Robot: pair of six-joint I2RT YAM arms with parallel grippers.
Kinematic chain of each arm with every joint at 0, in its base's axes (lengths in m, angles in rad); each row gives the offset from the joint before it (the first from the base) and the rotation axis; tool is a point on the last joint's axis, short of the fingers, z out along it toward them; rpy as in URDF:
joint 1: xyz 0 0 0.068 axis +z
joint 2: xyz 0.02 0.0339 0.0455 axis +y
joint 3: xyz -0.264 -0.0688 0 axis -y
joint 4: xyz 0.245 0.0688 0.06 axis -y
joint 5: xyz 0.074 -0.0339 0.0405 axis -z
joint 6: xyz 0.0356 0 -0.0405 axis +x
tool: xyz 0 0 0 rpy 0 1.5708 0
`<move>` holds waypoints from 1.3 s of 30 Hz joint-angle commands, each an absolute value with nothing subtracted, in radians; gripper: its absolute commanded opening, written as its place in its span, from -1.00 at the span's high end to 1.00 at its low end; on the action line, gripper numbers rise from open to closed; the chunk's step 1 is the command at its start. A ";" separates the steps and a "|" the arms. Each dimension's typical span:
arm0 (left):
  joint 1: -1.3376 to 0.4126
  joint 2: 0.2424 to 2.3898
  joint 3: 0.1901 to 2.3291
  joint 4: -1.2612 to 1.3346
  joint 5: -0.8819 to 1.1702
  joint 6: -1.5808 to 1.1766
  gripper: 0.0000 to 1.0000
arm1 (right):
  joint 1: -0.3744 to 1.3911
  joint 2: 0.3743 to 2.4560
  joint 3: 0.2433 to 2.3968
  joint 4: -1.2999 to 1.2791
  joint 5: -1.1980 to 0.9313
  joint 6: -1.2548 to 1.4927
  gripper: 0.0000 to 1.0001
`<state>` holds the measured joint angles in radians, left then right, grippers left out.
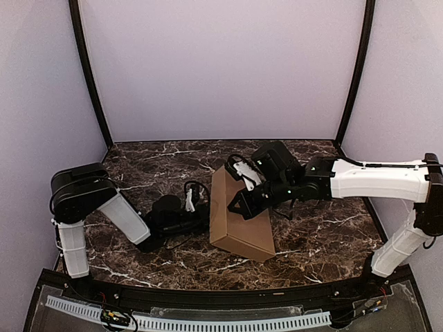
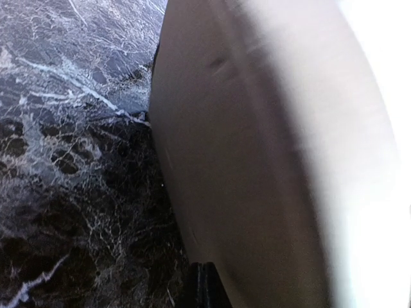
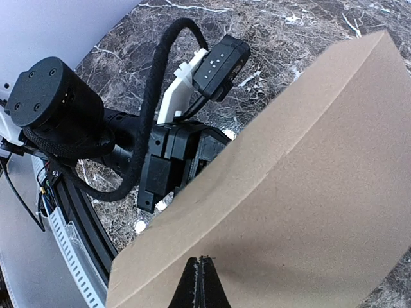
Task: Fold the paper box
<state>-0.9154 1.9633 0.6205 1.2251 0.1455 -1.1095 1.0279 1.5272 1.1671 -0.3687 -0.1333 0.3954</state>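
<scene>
Brown cardboard paper box (image 1: 239,220) sits mid-table between two closed grippers.

It rests on the dark marble table (image 1: 325,238), its long side running from the far end toward the near edge and skewed a little, with its broad top face and one near side wall showing. The right gripper (image 3: 200,282) reaches in from the right, its fingers pressed together into a single point whose tip rests on the broad cardboard face. The left gripper (image 1: 203,216) is held low above the marble against the box's left side, fingers also drawn together. In its own wrist view the cardboard wall fills most of the picture, blurred.
</scene>
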 commanded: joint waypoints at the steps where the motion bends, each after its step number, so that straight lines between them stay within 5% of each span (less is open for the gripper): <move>1: -0.885 1.956 0.632 1.152 0.203 -1.105 0.99 | 1.035 1.528 1.170 -0.357 -0.088 0.415 1.00; 14: -0.815 1.640 0.536 0.631 0.163 -0.938 0.99 | 1.030 1.519 1.156 -0.393 0.009 0.397 1.00; 18: -0.814 1.503 0.598 0.322 0.068 -0.817 0.97 | 1.019 1.488 1.142 -0.403 0.082 0.393 0.77; 21: -0.815 1.423 0.675 0.104 0.018 -0.725 0.71 | 1.014 1.460 1.130 -0.407 0.148 0.381 0.52; 24: -0.814 1.351 0.743 -0.042 -0.050 -0.658 0.30 | 1.009 1.431 1.114 -0.412 0.207 0.374 0.00; 31: -0.815 1.235 0.910 -0.317 -0.152 -0.505 -0.36 | 0.988 1.348 1.062 -0.413 0.334 0.373 -0.57; 33: -0.815 1.198 0.955 -0.379 -0.181 -0.467 -0.58 | 0.986 1.323 1.048 -0.418 0.373 0.375 -0.93; 35: -0.815 1.167 0.997 -0.436 -0.186 -0.422 -0.90 | 0.984 1.296 1.032 -0.438 0.445 0.391 -0.97; 39: -0.815 1.110 1.053 -0.535 -0.205 -0.344 -0.97 | 0.985 1.227 1.000 -0.482 0.623 0.454 -0.97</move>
